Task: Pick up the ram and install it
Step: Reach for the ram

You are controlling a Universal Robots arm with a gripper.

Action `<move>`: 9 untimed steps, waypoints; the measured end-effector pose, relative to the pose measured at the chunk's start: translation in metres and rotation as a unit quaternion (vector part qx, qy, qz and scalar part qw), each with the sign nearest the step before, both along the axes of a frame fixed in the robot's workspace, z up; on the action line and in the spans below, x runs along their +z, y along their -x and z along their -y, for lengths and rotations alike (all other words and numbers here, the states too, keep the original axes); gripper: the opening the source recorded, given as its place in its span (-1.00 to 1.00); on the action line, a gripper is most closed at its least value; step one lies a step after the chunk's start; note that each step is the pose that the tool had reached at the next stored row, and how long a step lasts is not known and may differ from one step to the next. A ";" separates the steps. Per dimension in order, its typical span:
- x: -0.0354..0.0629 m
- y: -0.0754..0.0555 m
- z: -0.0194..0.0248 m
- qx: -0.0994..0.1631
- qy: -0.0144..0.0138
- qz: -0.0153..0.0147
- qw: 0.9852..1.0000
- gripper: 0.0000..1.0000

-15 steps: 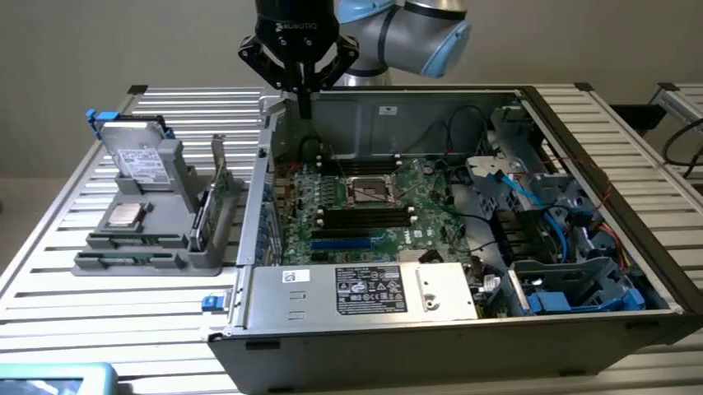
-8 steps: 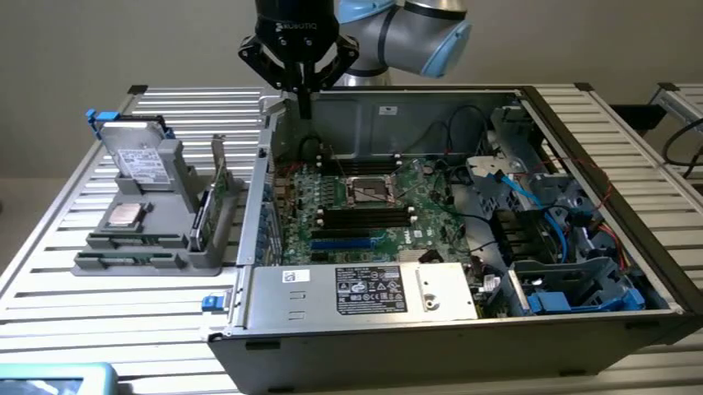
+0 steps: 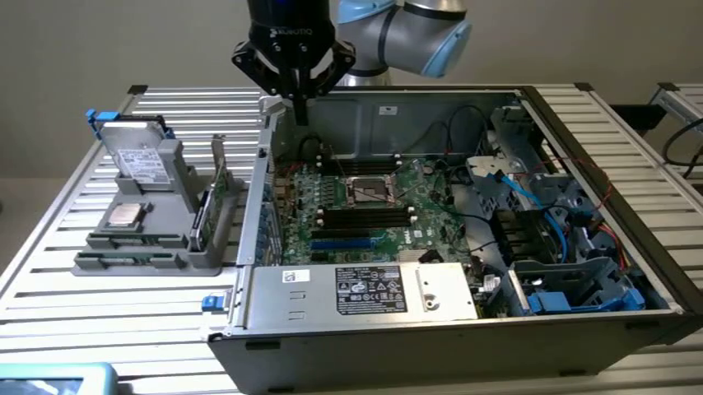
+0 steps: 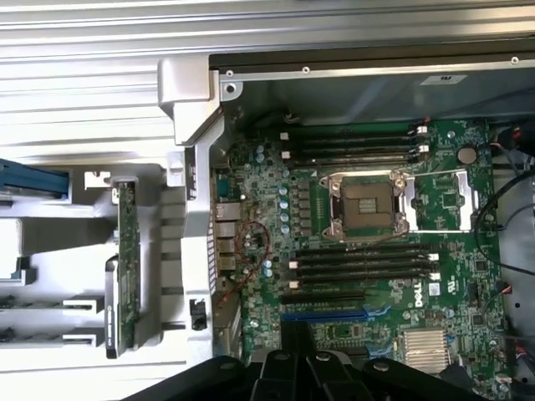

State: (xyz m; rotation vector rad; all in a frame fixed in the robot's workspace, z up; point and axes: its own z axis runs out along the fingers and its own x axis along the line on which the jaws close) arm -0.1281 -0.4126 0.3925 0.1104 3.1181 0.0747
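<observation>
The ram (image 3: 201,217) is a thin dark stick standing on edge in the grey parts holder (image 3: 143,259), at the exterior view's left of the open computer case (image 3: 439,329). In the wrist view the ram (image 4: 109,307) lies beside a broader green card (image 4: 127,251). My gripper (image 3: 299,111) hangs above the case's back left corner, well apart from the ram, fingers drawn together and shut on nothing. Its dark body (image 4: 299,359) shows over the motherboard (image 4: 276,200). Black memory slots (image 4: 359,263) (image 3: 366,216) lie bare beside the processor socket (image 4: 368,200).
The holder also carries a hard drive (image 3: 137,156), a square silver processor chip (image 3: 123,216) and the green card with a metal bracket (image 3: 220,169). Inside the case are blue cables (image 3: 525,185), drive cages (image 3: 571,284) and a power supply (image 3: 363,290). The slatted table (image 3: 110,329) surrounds it.
</observation>
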 end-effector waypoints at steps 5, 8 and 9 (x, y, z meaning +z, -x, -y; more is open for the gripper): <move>-0.0007 0.017 0.0016 0.000 0.000 0.000 1.000 -0.79; -0.0016 0.028 0.0019 0.000 0.000 -0.002 1.000 -0.79; -0.0018 0.032 0.0020 0.000 0.000 -0.003 1.000 -0.79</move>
